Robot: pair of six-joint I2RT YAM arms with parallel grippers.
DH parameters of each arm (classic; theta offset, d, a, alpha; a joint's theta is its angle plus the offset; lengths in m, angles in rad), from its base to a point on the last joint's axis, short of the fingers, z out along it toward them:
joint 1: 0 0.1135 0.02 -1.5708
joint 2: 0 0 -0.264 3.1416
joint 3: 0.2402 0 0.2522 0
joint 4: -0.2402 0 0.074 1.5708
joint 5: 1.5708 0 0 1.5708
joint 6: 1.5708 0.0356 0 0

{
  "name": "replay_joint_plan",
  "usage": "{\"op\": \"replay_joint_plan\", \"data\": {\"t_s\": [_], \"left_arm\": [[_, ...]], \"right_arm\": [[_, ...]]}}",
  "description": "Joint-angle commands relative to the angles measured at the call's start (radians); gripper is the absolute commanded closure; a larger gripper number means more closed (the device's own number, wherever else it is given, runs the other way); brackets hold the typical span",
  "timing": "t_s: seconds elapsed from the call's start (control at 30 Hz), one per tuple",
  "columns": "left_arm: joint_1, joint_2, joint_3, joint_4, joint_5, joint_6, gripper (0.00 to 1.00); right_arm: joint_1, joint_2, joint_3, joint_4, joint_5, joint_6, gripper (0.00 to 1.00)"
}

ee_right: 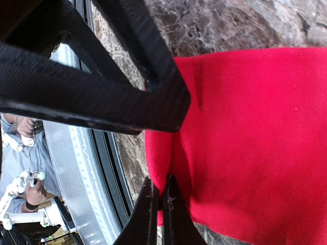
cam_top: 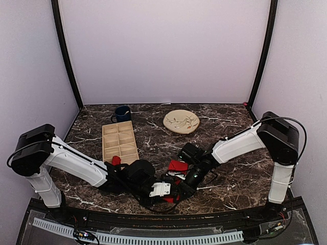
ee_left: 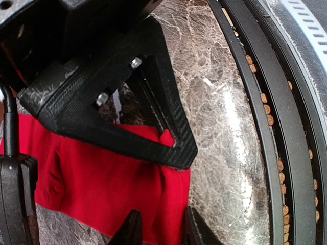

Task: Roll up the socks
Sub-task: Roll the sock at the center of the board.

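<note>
Two grippers meet at the red socks (cam_top: pixel 178 165), which lie on the marble table (cam_top: pixel 235 173) near its front edge, between the arms. Right gripper (ee_right: pixel 159 193): fingers closed tight, pinching a sock's edge. Left gripper (ee_left: pixel 161 222): fingers partly apart, red fabric between them; whether they grip it cannot be told.

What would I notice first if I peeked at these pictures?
The bright red socks jump out, bunched on the dark marble table near its front edge, between the two arms. The right gripper is pinched shut on a sock's edge, and the left gripper straddles red fabric too. Farther back sit a beige plate, a wooden tray and a blue mug.
</note>
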Motion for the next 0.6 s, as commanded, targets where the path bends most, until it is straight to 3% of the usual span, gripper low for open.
{"op": "replay_joint_plan", "data": {"t_s": [0.0, 0.57], "left_arm": [[-0.01, 0.007, 0.009, 0.004, 0.0, 0.017, 0.72], [-0.027, 0.024, 0.02, -0.067, -0.001, 0.027, 0.76]], "right_arm": [[-0.009, 0.019, 0.013, 0.004, -0.028, 0.008, 1.0], [-0.015, 0.028, 0.019, 0.016, -0.047, 0.021, 1.0]]}}
